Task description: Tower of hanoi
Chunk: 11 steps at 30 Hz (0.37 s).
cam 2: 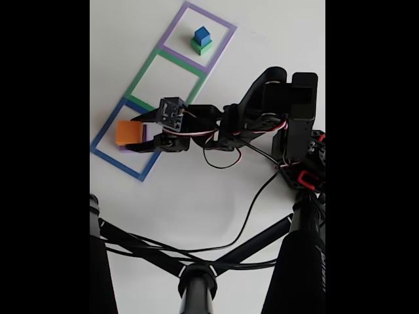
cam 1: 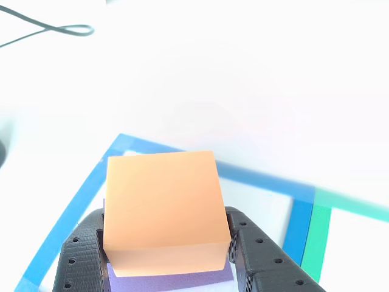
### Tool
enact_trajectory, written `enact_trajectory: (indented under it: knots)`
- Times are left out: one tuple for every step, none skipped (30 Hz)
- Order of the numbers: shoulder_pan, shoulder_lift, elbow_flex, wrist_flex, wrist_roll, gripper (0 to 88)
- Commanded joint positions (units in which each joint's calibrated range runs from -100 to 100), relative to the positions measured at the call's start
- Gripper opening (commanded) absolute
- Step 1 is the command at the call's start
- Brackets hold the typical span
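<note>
In the other view, which looked out along the arm's tip, the end effector (cam 1: 167, 255) had its two dark ribbed fingers (cam 1: 82, 255) pressed against the left and right sides of the orange block (cam 1: 161, 207), so it was closed on that block. The block sat on or just above the purple slab (cam 1: 170, 281), a strip of which showed beneath its near edge; whether the two were touching could not be told. Both lay inside the blue square outline (cam 1: 79, 194), with the green outline (cam 1: 319, 237) starting at the right, all on the white surface (cam 1: 243, 79). In the fixed view, the arm (cam 2: 222, 124) reached leftward from its base, and the end effector (cam 2: 145, 133) held the orange block (cam 2: 128, 132) over the blue outline (cam 2: 105, 140) at the near end of the row, the purple slab (cam 2: 152, 133) peeking out at the block's right edge. The small blue cube (cam 2: 201, 34) rested on a green block (cam 2: 201, 46) in the far purple outline (cam 2: 226, 29), and the middle green outline (cam 2: 147, 69) stood vacant. The risk from here, as I judged it, was that soft foam squeezed on two faces might twist or slip during a lift, or that the slab might cling and be dragged along, leaving it askew in its square.
</note>
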Motion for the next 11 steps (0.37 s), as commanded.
enact_trajectory:
  knots:
    - [-0.4, -0.6, 0.4, -1.9, 0.0, 7.4]
    - [-0.4, -0.5, 0.5, -2.0, 0.0, 7.8]
    - [-0.4, -0.4, 0.5, -2.4, 0.0, 8.9]
    - [-0.5, -0.1, 0.5, -2.7, 0.0, 9.5]
    - [-0.6, 0.1, 0.5, -2.9, 0.0, 10.0]
    - [-0.6, 0.2, 0.4, -3.1, 0.0, 10.3]
    - [-0.6, 0.4, 0.3, -3.2, 0.0, 10.4]
    - [-0.7, 0.5, 0.3, -3.2, 0.0, 10.4]
    - [-0.8, 0.6, 0.2, -3.3, 0.0, 10.4]
    - [-0.8, 0.7, 0.2, -3.3, 0.0, 10.4]
    - [-0.9, 0.8, 0.2, -3.5, 0.0, 10.7]
